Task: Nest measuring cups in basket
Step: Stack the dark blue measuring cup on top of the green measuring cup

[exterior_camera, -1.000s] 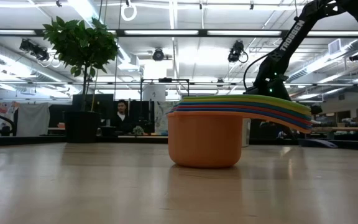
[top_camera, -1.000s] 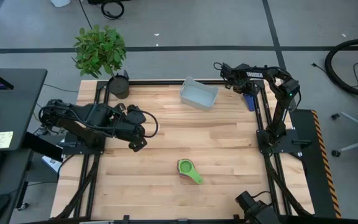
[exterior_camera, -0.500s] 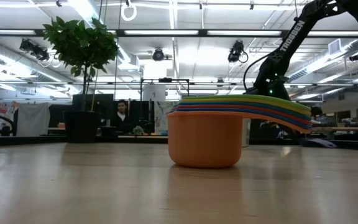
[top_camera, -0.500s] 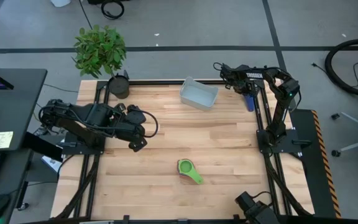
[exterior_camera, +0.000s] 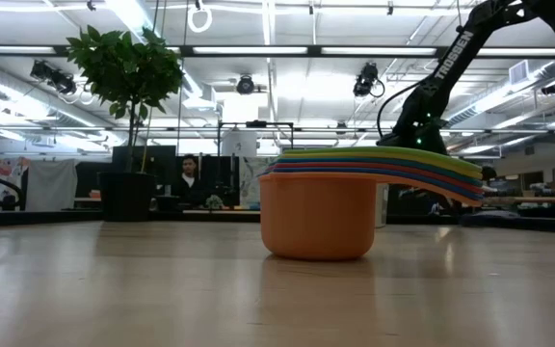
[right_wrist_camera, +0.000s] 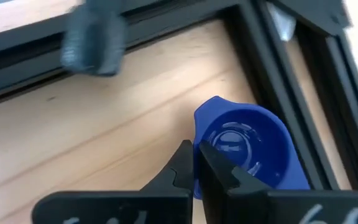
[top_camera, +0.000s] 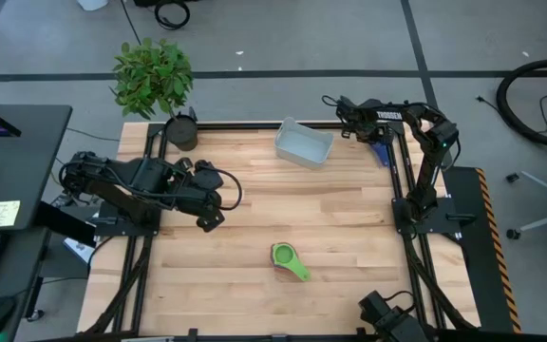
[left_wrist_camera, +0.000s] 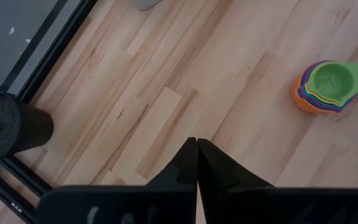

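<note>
Wooden bench (top_camera: 349, 218) carries an empty basket (top_camera: 303, 143) by its far edge, nested cups (top_camera: 289, 259) mid-bench near the front, a blue cup (right_wrist_camera: 247, 149) pinched in the right gripper (right_wrist_camera: 194, 163), left gripper (left_wrist_camera: 197, 163) idle, closed; basketing remains.

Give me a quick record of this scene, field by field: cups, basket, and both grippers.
stack: nested cups, green on top, orange at the bottom, mid-table, not in the basket
blue cup: in the right gripper at the far right corner
basket: far edge, nothing visible in it
right gripper: shut on the blue cup's rim
left gripper: shut, empty, left side
plant pot: far left corner
</note>
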Action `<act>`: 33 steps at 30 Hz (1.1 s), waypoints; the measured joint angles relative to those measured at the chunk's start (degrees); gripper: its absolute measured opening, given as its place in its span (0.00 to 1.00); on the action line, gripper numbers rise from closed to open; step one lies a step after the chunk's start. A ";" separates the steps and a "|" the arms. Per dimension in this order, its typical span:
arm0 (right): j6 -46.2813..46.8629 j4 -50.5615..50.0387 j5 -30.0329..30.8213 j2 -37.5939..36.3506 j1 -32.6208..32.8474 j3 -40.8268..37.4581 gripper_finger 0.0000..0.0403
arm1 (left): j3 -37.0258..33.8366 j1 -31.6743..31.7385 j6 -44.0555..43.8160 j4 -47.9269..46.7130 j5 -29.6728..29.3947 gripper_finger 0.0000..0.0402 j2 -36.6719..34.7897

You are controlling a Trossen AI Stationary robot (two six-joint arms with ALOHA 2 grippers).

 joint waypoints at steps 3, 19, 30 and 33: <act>-2.09 0.44 -1.02 -0.04 0.00 0.06 0.03 | 0.00 -0.01 0.81 0.01 0.01 0.01 0.00; -7.51 -0.85 -7.55 -0.09 3.29 5.08 0.03 | 0.00 -2.60 2.38 0.00 -0.36 0.01 -0.02; -8.92 -5.75 -9.45 -0.09 10.65 5.09 0.03 | 0.00 -4.88 3.02 0.00 -0.65 0.01 -0.02; -9.52 -6.96 -9.83 -0.09 12.90 5.09 0.03 | 0.00 -5.77 2.99 0.00 -0.66 0.01 -0.01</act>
